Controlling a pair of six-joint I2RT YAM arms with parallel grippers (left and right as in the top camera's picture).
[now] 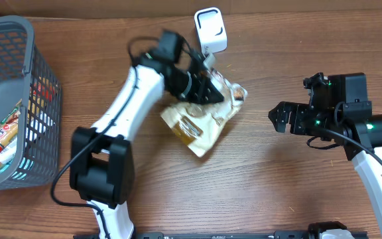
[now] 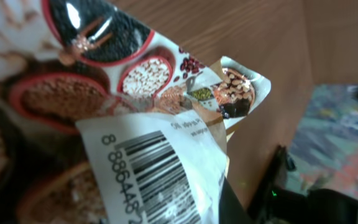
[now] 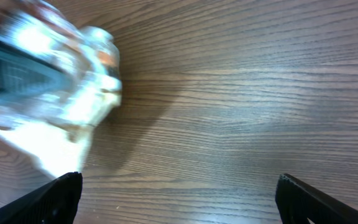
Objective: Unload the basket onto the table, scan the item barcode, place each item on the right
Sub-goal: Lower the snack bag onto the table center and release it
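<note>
An opaque snack bag (image 1: 201, 123) printed with grains and nuts hangs tilted over the middle of the table. My left gripper (image 1: 207, 93) is shut on its upper edge. A white barcode label (image 2: 160, 174) fills the lower part of the left wrist view, with the bag's print (image 2: 104, 81) above it and one dark finger (image 2: 232, 208) beside it. Just beyond the bag stands the white scanner (image 1: 211, 30). To the right, my right gripper (image 1: 277, 119) is open over bare wood, nothing between its fingers (image 3: 61, 196). The right wrist view shows the bag (image 3: 61, 93) as a blur.
A grey mesh basket (image 1: 42, 99) with several packaged items stands at the table's left edge. The brown wooden tabletop (image 1: 264, 186) stretches between the two arms.
</note>
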